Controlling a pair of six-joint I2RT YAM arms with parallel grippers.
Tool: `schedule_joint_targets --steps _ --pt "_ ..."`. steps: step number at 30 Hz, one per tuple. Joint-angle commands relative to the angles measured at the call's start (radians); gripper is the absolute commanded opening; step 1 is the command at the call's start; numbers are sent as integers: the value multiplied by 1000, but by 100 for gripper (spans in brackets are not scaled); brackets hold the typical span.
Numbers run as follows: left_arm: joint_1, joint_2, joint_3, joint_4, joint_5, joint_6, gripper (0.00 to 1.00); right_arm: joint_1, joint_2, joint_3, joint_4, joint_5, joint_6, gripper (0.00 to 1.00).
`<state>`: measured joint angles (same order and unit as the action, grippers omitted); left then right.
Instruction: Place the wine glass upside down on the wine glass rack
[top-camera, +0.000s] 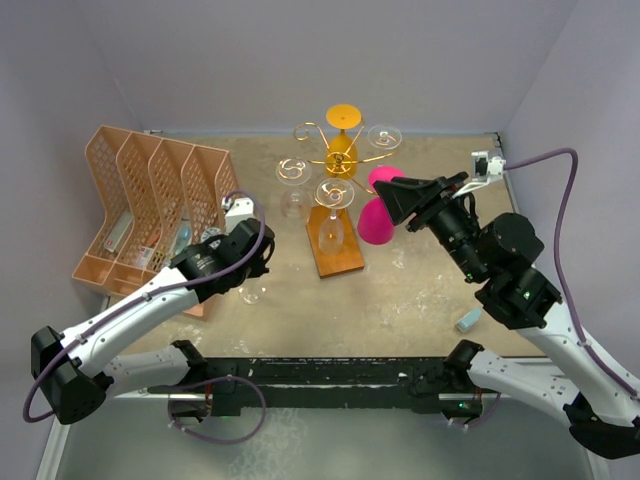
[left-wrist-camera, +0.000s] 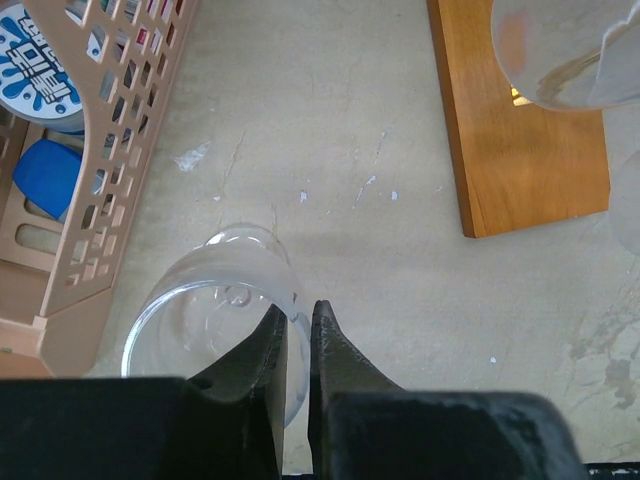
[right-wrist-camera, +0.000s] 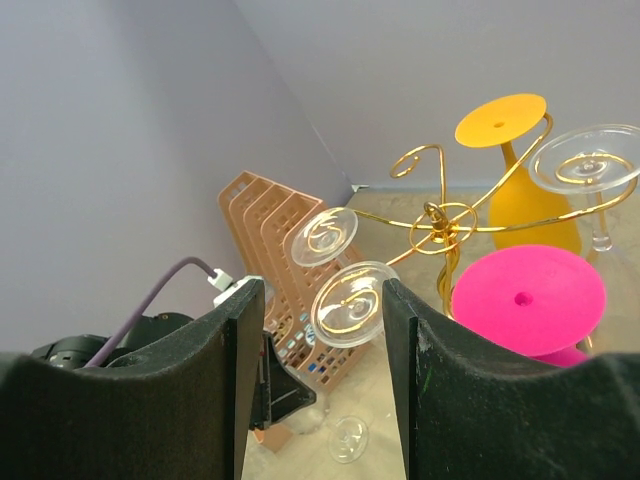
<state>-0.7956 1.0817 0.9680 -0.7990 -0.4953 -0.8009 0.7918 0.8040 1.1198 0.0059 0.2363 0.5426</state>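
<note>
Left gripper (left-wrist-camera: 297, 308): jaws closed to a narrow gap, pinching the rim of the clear wine glass (left-wrist-camera: 200, 310). The glass sits mouth up over the surface (left-wrist-camera: 380, 270), just beside the peach file organiser (left-wrist-camera: 95, 215), apart from the wine glass rack (top-camera: 337, 160). Right gripper (right-wrist-camera: 322, 285): jaws wide, empty, raised, facing the rack.

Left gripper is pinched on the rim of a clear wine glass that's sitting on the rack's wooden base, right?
Not quite. The left gripper is pinched on the rim of the clear wine glass, but the glass is over the bare table, between the peach file organiser and the wooden base, apart from the base. The left wrist view shows it.
</note>
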Motion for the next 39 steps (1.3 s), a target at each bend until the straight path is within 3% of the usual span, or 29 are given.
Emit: schedule_joint_targets --steps 1,12,21,26,33,39 --pt "14 -7 49 7 19 27 0 2 -18 27 71 -8 0 52" --pt "16 -130 294 -129 -24 42 0 2 -15 38 156 -47 42 52" --pt "16 -202 585 -180 -287 103 0 2 52 39 303 -144 122 52" --pt "16 -233 667 -4 -290 145 0 2 103 37 399 -182 204 51" --pt "17 -288 607 373 -214 209 0 1 146 -10 597 -216 343 49" --pt "16 -270 568 586 -135 208 0 1 226 2 742 -235 448 50"
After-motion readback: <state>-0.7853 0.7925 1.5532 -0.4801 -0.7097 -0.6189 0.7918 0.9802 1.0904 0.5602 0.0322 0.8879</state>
